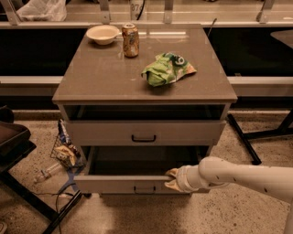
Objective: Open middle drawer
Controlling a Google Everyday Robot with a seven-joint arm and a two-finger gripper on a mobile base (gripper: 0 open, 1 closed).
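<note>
The only thing you can read is a number, apparently 87, on a pale label [136, 6] on a post just beyond the back edge of the counter [100, 87], near its middle. The can [130, 40] near the back left corner and the green bag [167, 68] toward the right edge both carry print, but you cannot make any of it out. Your gripper [172, 179] is below the front edge, toward the right corner, at the top rim of the middle drawer [114, 184].
</note>
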